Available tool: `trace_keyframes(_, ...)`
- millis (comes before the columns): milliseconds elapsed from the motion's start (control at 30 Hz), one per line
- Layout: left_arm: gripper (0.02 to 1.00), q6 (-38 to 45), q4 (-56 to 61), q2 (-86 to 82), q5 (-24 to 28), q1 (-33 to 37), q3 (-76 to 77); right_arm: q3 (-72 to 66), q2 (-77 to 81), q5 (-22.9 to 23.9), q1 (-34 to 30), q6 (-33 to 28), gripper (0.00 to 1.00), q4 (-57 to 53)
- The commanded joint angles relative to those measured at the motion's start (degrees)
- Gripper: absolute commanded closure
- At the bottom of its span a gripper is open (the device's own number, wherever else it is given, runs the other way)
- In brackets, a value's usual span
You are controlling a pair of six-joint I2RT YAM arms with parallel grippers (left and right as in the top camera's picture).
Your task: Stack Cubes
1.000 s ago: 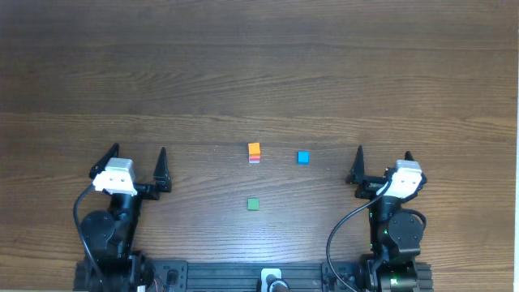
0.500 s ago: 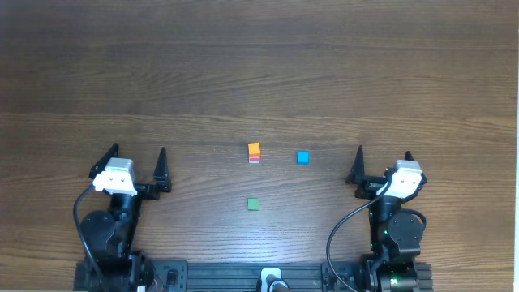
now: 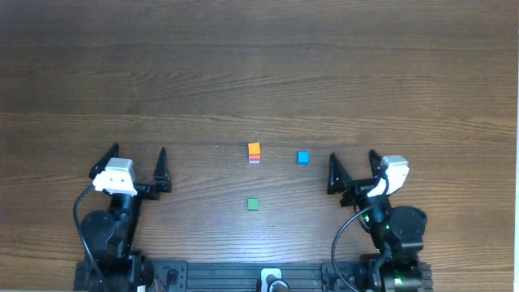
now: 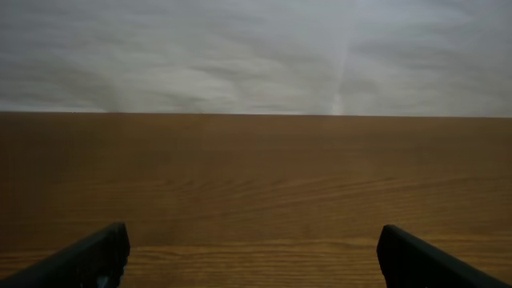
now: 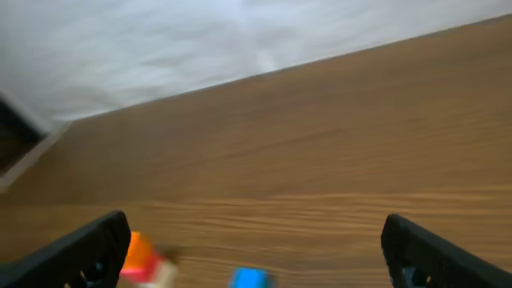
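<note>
Hands both spread wide and empty: right hand (image 3: 353, 162) near the blue cube (image 3: 302, 157), left hand (image 3: 138, 156) well apart from everything. Orange cube (image 3: 254, 148) already sits on a pink cube (image 3: 255, 161); blue and green cube (image 3: 253, 204) lie single on the counter (image 3: 259, 65), so stacking seems half done

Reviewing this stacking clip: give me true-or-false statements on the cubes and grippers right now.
The orange cube sits on another cube. True.
The right gripper holds the blue cube. False: it is open; the blue cube lies on the table, apart from it.
The green cube lies alone, touching no other cube. True.
The left gripper is shut. False: it is open.
</note>
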Motion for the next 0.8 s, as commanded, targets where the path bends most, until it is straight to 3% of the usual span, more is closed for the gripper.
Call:
trace_keyframes(33,0.02,0.83,-0.02,-0.46,0.72,0.35,-0.28,13.79,9.97,-13.27,0.52,3.91,0.007,-7.61)
trace_keyframes(100,0.02,0.83,-0.04,-0.46,0.72,0.35,-0.28,21.75,16.52,-15.56,1.64,2.29,0.007,-15.28)
trace_keyframes(367,0.018,0.83,-0.02,-0.46,0.72,0.35,-0.28,40.85,33.35,-15.45,8.7,0.59,0.007,-40.09)
trace_keyframes(533,0.018,0.83,-0.02,-0.46,0.72,0.35,-0.28,43.74,39.47,-14.91,17.07,1.16,0.007,-41.53)
trace_keyframes(800,0.018,0.83,-0.04,-0.46,0.72,0.35,-0.28,46.27,51.06,-1.62,34.58,11.19,0.009,-41.66)
